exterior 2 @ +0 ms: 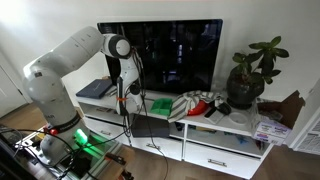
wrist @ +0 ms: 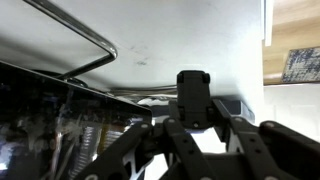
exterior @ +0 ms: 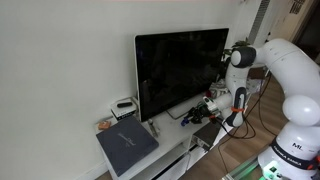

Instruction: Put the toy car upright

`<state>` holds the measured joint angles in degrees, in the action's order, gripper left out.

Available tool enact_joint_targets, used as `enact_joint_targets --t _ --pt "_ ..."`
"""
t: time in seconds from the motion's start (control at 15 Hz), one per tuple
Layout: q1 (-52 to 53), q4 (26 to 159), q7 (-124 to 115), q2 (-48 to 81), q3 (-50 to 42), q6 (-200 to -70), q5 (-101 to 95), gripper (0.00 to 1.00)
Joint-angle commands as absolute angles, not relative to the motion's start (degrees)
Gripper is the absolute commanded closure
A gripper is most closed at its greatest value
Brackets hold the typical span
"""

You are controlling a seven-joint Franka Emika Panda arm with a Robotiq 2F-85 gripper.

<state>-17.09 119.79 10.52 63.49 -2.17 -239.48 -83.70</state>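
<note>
the toy car (exterior 2: 160,106) is held in the gripper above the white tv stand (exterior 2: 245,122) before the black tv (exterior 2: 160,55); the gripper (wrist: 195,140) fills the wrist view, its jaws closed on the car.

- White base of the robot arm (exterior: 293,150) in an exterior view: dark lettering beginning with "M"; the rest is too small to read.
- Flat dark grey book (exterior: 126,145): a faint cover mark, illegible.
- No other text can be read.
</note>
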Motion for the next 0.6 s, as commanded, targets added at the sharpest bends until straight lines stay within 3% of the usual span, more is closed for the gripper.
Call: enact_joint_targets --t 0.0,0.53 --pt "-15.34 116.23 9.18 66.49 -2.72 -239.91 -82.09 0.89" --pt "-13.74 113.18 9.36 68.82 -4.42 -238.32 -81.91 0.89"
